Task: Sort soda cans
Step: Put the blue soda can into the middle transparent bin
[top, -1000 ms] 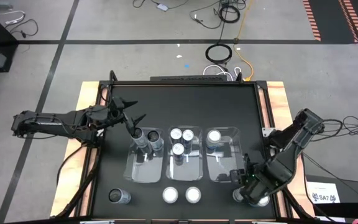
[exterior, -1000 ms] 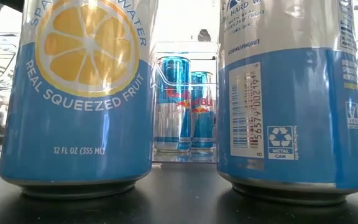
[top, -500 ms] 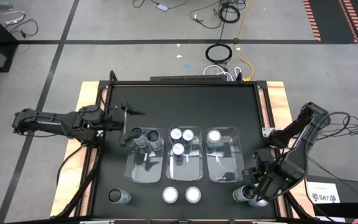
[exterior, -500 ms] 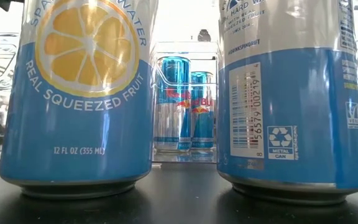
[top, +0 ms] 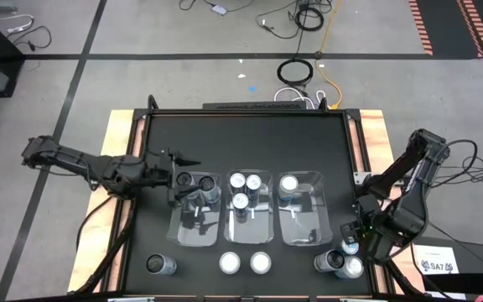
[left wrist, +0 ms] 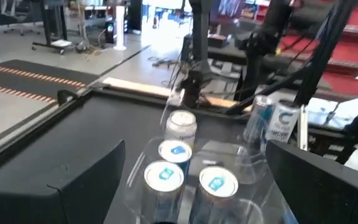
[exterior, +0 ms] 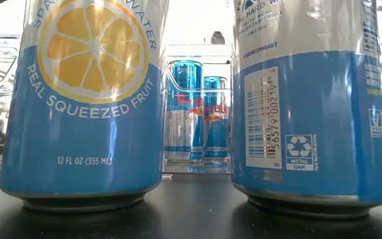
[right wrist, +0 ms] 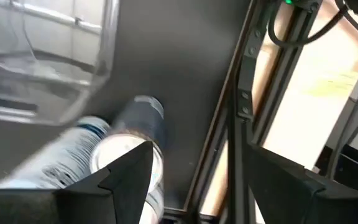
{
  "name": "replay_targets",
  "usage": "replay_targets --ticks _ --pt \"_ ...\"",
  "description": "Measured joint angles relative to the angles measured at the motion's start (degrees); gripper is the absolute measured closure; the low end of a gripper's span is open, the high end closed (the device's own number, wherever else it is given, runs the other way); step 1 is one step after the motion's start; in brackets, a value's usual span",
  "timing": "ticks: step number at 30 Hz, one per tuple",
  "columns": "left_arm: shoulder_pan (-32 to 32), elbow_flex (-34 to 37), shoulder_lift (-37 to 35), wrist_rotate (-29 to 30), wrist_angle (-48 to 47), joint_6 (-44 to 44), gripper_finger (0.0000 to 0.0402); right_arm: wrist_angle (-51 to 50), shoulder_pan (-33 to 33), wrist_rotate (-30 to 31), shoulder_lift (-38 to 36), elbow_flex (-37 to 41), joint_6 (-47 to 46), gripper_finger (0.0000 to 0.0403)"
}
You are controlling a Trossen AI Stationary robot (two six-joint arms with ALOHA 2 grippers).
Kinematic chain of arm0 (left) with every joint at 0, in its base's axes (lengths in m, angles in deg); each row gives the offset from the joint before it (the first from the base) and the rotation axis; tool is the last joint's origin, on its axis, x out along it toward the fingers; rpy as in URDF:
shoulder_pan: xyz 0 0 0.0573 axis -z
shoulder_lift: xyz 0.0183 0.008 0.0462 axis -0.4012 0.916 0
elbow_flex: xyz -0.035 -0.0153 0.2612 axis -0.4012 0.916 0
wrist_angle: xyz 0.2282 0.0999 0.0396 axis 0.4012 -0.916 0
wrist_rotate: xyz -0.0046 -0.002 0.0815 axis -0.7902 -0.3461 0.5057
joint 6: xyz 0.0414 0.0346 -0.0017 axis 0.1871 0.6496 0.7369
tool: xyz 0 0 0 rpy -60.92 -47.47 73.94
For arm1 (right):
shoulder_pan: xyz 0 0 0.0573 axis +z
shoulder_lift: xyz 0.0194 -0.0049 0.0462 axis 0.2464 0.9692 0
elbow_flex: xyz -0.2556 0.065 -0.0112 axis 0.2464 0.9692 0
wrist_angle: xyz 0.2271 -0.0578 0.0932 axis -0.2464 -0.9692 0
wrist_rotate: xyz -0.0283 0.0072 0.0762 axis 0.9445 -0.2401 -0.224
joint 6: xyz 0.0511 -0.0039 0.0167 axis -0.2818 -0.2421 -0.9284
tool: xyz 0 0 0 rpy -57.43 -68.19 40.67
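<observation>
Three clear bins stand in a row mid-table. The left bin [top: 196,214] holds two dark cans [top: 187,180], the middle bin [top: 249,210] three blue-topped cans [top: 241,201], and the right bin [top: 302,210] one can [top: 289,183]. Loose cans stand upright along the near edge: a dark one [top: 161,266], two white-topped ones [top: 231,263] and three at the near right. My left gripper [top: 174,178] is open, level, over the far end of the left bin. My right gripper [top: 355,242] hangs open above the near-right cans [right wrist: 143,115].
The two white-topped cans fill the low view close up [exterior: 81,99] [exterior: 310,99], with the middle bin's cans [exterior: 186,109] behind them. The far half of the black table [top: 250,138] is bare. Wooden side rails [top: 376,134] and cables flank the mat.
My left gripper has tipped from slanting down over the left bin's dark cans to level, and has moved a little toward the table's near edge. My right gripper has moved toward the right edge, uncovering the near-right cans.
</observation>
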Motion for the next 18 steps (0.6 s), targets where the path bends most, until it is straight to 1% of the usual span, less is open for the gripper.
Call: replay_targets --ticks 2,6,8,11,18 --pt "1.49 0.0 1.74 2.16 0.4 -0.02 0.0004 0.22 1.04 -0.62 0.0 0.0 -0.22 0.0163" --pt "3.16 -0.02 5.01 4.29 5.12 0.02 0.0004 0.48 2.62 -2.81 0.08 -0.02 -0.83 0.0163" --pt "3.22 -0.07 6.1 4.56 7.02 0.03 0.0004 0.3 3.32 -2.28 0.34 -0.02 -0.18 0.0163" --pt "3.21 -0.09 6.72 4.64 7.69 0.05 0.0004 0.29 4.97 0.23 0.72 -0.02 2.31 0.0163" --pt "3.21 -0.11 6.75 4.7 7.69 0.07 0.0004 0.61 6.12 0.13 0.74 -0.02 7.23 0.0163"
